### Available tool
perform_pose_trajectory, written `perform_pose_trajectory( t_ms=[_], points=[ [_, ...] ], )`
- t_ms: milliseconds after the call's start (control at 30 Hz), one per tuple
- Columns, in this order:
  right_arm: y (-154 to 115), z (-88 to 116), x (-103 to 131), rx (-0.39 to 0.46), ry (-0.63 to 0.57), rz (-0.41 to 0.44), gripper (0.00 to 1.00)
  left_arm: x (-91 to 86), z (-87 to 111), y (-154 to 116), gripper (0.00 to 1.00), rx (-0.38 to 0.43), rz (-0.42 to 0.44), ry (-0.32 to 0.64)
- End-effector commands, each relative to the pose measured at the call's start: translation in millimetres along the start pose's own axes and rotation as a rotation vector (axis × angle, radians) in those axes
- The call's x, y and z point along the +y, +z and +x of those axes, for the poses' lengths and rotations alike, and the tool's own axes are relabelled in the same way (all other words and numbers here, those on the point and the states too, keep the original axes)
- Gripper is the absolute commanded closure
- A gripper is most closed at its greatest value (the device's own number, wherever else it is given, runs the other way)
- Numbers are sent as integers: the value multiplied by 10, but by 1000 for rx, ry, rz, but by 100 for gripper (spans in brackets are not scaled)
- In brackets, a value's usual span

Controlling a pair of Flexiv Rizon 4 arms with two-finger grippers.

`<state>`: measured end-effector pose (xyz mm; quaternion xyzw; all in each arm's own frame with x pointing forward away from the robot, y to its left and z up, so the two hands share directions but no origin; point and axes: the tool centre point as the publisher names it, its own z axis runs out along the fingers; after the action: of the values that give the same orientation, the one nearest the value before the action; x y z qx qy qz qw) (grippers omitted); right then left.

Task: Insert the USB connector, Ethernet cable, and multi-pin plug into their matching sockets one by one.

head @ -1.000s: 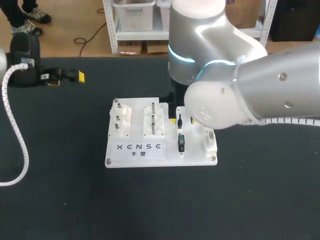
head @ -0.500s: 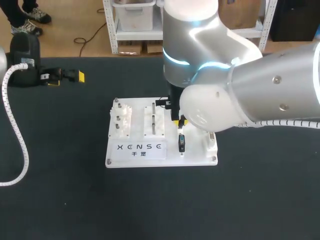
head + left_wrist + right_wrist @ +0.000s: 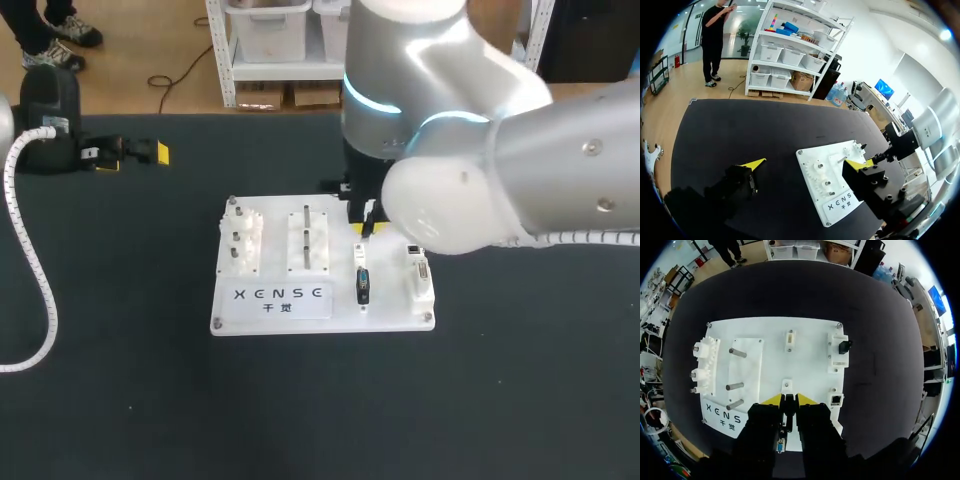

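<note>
Closest to the robot, the white board (image 3: 222,318) sits on the black table (image 3: 120,400). Near its front edge a short black connector with a bluish face (image 3: 362,287) stands in a holder, and a white socket block (image 3: 421,278) is just beside it.

Right behind that, the right gripper (image 3: 789,400) hangs over the middle of the board, pointing down. Its fingers are pulled in narrow and pinch a slim dark plug (image 3: 788,410) from 2 sides. No way to tell which of the 3 plugs it is. The Ethernet socket (image 3: 835,400) is just off to one side of the fingers.

Handling-wise, these plugs look light and rigid, with a hard and kinda slick plastic shell. Best bet is to grip the body across its flat sides, not the metal nose or pins, which would probably bend if it goes in crooked.

Farthest back, the left gripper (image 3: 806,164) is well apart from the board, fingers spread wide with nothing in them.
</note>
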<state>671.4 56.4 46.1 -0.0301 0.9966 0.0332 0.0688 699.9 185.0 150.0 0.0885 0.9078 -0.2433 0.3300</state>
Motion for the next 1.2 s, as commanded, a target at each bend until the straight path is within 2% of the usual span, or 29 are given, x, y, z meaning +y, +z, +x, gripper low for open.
perform_pose_trajectory(
  t_ms=[33, 600, 1200],
  points=[
    [-94, 68, -157, -24, 4, -13, 100, 0, 0, 0, 0, 0, 0, 0],
    [-24, 115, -659, -3, 31, 42, 100, 0, 0, 0, 0, 0, 0, 0],
    [107, 142, -684, 20, 22, 60, 100, 0, 0, 0, 0, 0, 0, 0]
  ],
)
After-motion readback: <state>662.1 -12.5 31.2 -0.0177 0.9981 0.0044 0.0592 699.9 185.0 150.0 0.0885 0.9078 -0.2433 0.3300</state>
